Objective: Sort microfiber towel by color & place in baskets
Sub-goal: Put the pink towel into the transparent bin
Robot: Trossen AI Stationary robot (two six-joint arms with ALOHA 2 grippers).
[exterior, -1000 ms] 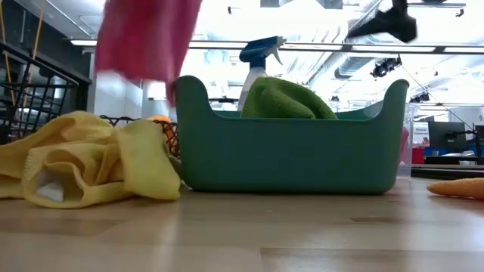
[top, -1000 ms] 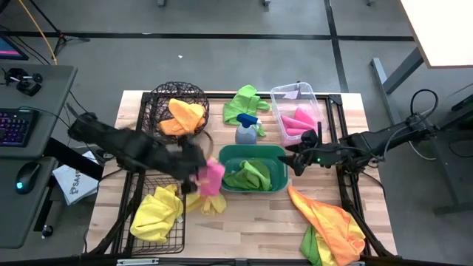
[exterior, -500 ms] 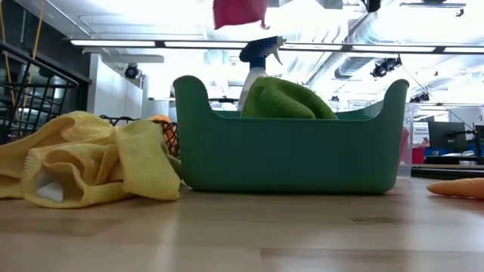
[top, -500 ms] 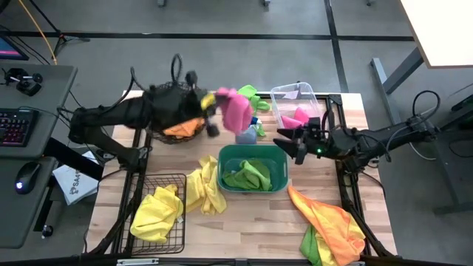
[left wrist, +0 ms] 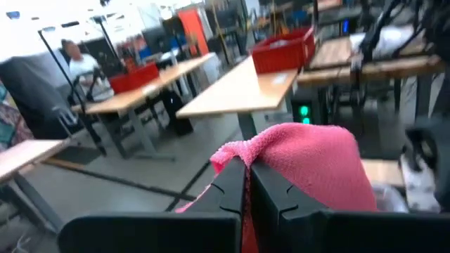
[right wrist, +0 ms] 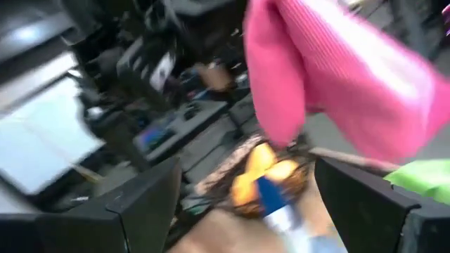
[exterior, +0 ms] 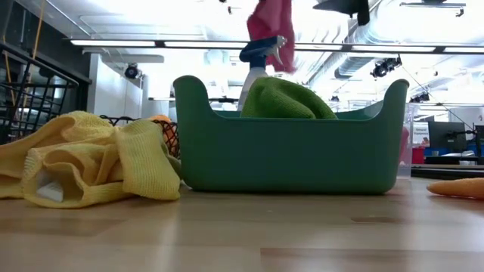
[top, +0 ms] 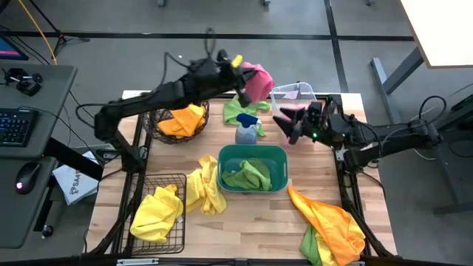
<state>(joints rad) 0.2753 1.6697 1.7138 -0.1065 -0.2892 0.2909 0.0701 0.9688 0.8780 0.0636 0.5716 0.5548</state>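
Observation:
My left gripper (top: 241, 77) is high above the table's far side, shut on a pink towel (top: 258, 80). In the low view the pink towel (exterior: 271, 29) hangs above the teal tub (exterior: 287, 151). The clear bin (top: 297, 105), just right of the towel, holds more pink cloth. My right gripper (top: 287, 123) hovers open beside that bin, and its wrist view shows the pink towel (right wrist: 337, 63) just ahead. The round wire basket (top: 179, 111) holds orange cloth. The teal tub (top: 253, 168) holds green cloth, and the rectangular black basket (top: 160, 213) holds yellow cloth. My left gripper pinches a bunched fold of the pink towel (left wrist: 242, 158) between its two fingers (left wrist: 228, 184), reaching in from the table's left. The rest of the towel bulges out beyond the fingertips and hangs lifted clear of the table.
A spray bottle (top: 247, 130) stands just behind the tub, left of the bin. A loose green towel (top: 241, 108) lies by the far edge, yellow towels (top: 204, 189) left of the tub, and orange and green towels (top: 331, 222) at the near right corner. A person (left wrist: 74, 60) sits in the room beyond.
My left gripper has carried the pink towel from beside the teal tub up, toward the far edge and to the right, ending next to the clear bin. The towel was lifted clear throughout. My right gripper has moved toward the far edge, along the bin.

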